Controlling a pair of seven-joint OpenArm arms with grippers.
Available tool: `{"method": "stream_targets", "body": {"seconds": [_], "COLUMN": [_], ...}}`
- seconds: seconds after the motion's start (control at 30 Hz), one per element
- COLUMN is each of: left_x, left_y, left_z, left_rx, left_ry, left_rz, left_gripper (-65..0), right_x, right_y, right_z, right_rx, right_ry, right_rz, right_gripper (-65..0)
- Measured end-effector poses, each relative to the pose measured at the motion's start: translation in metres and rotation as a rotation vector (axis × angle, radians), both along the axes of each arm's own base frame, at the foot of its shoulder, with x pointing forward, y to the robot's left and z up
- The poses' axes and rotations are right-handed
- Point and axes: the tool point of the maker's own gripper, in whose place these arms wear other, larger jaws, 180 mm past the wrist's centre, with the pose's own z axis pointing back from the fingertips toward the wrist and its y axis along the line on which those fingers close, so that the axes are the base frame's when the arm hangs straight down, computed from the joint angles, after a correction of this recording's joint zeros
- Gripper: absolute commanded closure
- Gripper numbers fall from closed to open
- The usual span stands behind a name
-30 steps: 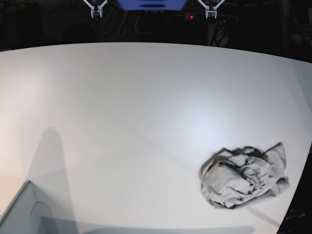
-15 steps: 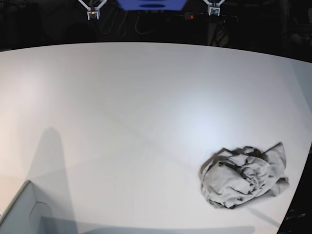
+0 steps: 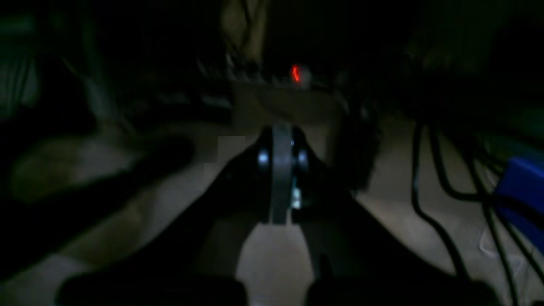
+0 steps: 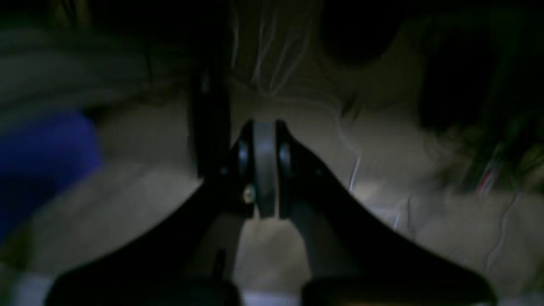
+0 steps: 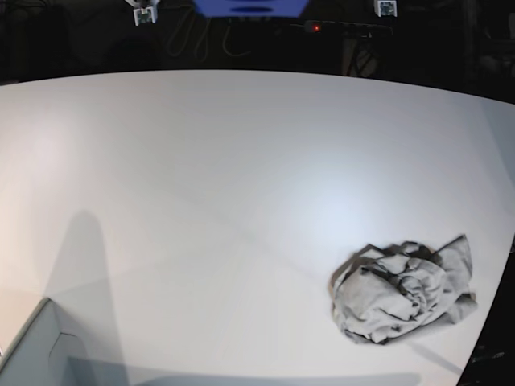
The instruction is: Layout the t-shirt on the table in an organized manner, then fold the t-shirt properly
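Layout step not begun — shirt [image 5: 402,291] sits as crumpled wad on surface [image 5: 201,177], near corner on left arm's side, close to edge. Both arms well apart from it, up past far edge.

Left end effector [image 3: 280,178] clenched, empty. Right end effector [image 4: 265,170] clenched, empty.

Next: reach down, open, pinch outer fold, pull wad apart.

Long axis, facing — cannot tell; neckline buried in folds.

A: Where are the arms?

B: Both are up at the far top edge of the base view; only the tips show. The right gripper [image 5: 142,14] sits on that view's left, the left gripper [image 5: 386,8] on its right, well apart.

A: And the jaws?

B: Pressed together on both, nothing between them, as each wrist view shows: left gripper [image 3: 281,170], right gripper [image 4: 264,163].
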Motion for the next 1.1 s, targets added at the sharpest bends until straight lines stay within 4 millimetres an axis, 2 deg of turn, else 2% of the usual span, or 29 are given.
{"method": "stream_targets", "body": {"seconds": [0.1, 0.2, 0.37, 0.47, 0.57, 0.67, 0.73, 0.9, 1.0, 1.1], "left_x": [0.016, 0.039, 0.07, 0.093, 0.114, 0.129, 0.146, 0.189, 0.22, 0.248], "left_y": [-0.006, 0.001, 0.004, 0.002, -0.004, -0.005, -0.005, -0.005, -0.005, -0.003], "left_z": [0.036, 0.072, 0.12, 0.148, 0.173, 0.184, 0.192, 0.21, 0.221, 0.238], "left_rx": [-0.016, 0.014, 0.031, 0.039, 0.034, 0.036, 0.039, 0.046, 0.047, 0.058], "left_ry": [-0.094, -0.195, -0.324, -0.413, -0.502, -0.544, -0.594, -0.716, -0.794, -0.876], "left_rz": [-0.05, -0.067, -0.069, -0.079, -0.095, -0.097, -0.097, -0.095, -0.096, -0.1], "left_gripper": [-0.1, -0.1, -0.5, -1.1, -9.6, -21.6, -26.2, -28.0, -28.1, -28.2], "right_x": [0.02, 0.039, 0.078, 0.096, 0.111, 0.134, 0.151, 0.203, 0.219, 0.229], "right_y": [0.002, 0.001, 0.01, 0.005, 0.008, 0.008, 0.008, 0.017, 0.02, 0.021], "right_z": [0.035, 0.07, 0.133, 0.158, 0.162, 0.169, 0.174, 0.197, 0.204, 0.202], "right_rx": [0.006, 0.001, 0.022, 0.008, 0.015, 0.015, 0.015, 0.044, 0.055, 0.057], "right_ry": [-0.065, -0.115, -0.271, -0.34, -0.376, -0.44, -0.478, -0.621, -0.652, -0.613], "right_rz": [0.02, 0.03, 0.03, 0.027, 0.028, 0.029, 0.026, -0.018, -0.027, -0.044], "right_gripper": [0.0, 0.0, 0.0, 0.0, 0.0, 0.0, 0.0, 0.0, 0.0, -7.0]}}
